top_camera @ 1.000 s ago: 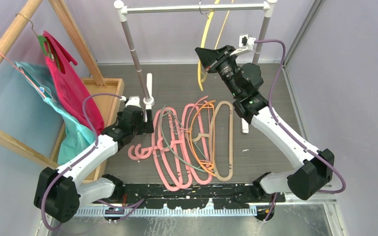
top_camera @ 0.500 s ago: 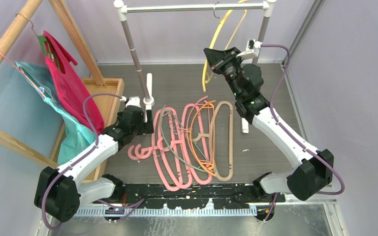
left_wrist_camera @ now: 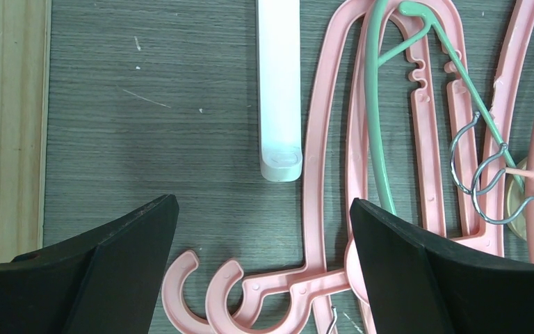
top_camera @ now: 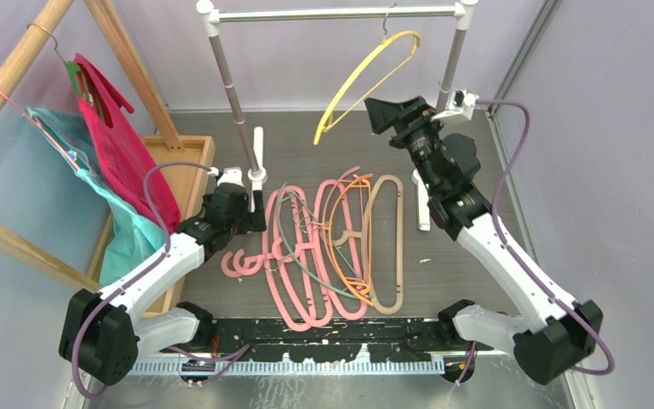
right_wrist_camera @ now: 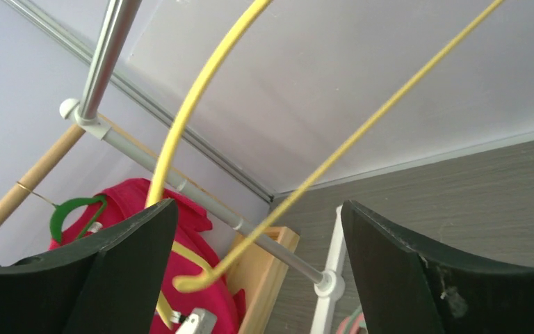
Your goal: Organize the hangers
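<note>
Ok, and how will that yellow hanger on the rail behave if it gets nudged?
The yellow hanger hangs from the rail by its hook alone, so it would likely swing. Its thin frame looks light, probably slightly springy.

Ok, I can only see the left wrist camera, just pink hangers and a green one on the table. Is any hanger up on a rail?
Observer: Yes, one yellow hanger hangs by its hook on the silver rail at the back.
Operator: Is the other arm holding it?
Observer: No, the right tool is open right beside it, gripping nothing.
Operator: Is anything else hanging up?
Observer: A red cloth and a teal cloth hang on a wooden frame at the left.
</note>
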You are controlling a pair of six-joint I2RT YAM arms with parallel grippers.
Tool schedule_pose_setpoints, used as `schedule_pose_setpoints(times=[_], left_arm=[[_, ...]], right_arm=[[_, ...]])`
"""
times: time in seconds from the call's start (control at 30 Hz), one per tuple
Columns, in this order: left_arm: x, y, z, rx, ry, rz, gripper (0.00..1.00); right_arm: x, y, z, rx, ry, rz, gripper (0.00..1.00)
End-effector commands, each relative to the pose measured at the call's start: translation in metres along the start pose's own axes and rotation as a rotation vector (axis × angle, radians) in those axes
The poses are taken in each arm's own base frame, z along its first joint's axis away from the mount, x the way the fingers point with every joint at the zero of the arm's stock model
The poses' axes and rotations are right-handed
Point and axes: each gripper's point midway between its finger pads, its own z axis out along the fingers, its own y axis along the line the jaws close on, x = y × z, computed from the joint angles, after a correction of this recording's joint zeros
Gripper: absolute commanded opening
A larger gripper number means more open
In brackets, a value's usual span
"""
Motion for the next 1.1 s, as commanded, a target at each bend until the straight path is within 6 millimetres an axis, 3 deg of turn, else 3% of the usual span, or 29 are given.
schedule_pose_setpoints(times=[0.0, 0.13, 0.2, 0.3, 0.43, 0.53, 0.67, 0.77, 0.93, 1.07], left_arm=[[-0.008, -0.004, 0.001, 0.007, -0.027, -0.016, 0.98], [-0.004, -0.004, 0.006, 0.0, -0.014, -0.01, 0.98], [-0.002, -0.004, 0.009, 0.001, -0.006, -0.009, 0.98], [0.001, -0.007, 0.013, 0.003, 0.007, -0.01, 0.98], [0.001, -0.011, 0.018, 0.012, 0.02, -0.021, 0.98], [0.002, -0.013, 0.021, 0.014, 0.026, -0.023, 0.98], [0.002, -0.014, 0.024, 0.01, 0.036, -0.024, 0.98], [0.003, -0.016, 0.026, 0.01, 0.042, -0.028, 0.98], [0.006, -0.016, 0.025, 0.015, 0.05, -0.027, 0.98], [0.008, -0.013, 0.024, 0.009, 0.047, -0.024, 0.98]], right_arm=[[-0.019, -0.007, -0.039, 0.034, -0.054, -0.078, 0.94], [0.003, -0.044, -0.072, 0.141, 0.018, -0.159, 0.95], [0.027, -0.071, -0.086, 0.22, 0.11, -0.225, 0.95], [0.086, -0.108, -0.11, 0.292, 0.314, -0.294, 0.92], [0.18, -0.131, -0.159, 0.282, 0.575, -0.371, 0.85], [0.241, -0.124, -0.2, 0.211, 0.758, -0.473, 0.83], [0.296, -0.118, -0.238, 0.13, 0.945, -0.561, 0.8], [0.317, -0.117, -0.249, 0.126, 0.997, -0.611, 0.8], [0.321, -0.123, -0.242, 0.161, 0.967, -0.669, 0.8], [0.32, -0.135, -0.238, 0.203, 0.946, -0.721, 0.66]])
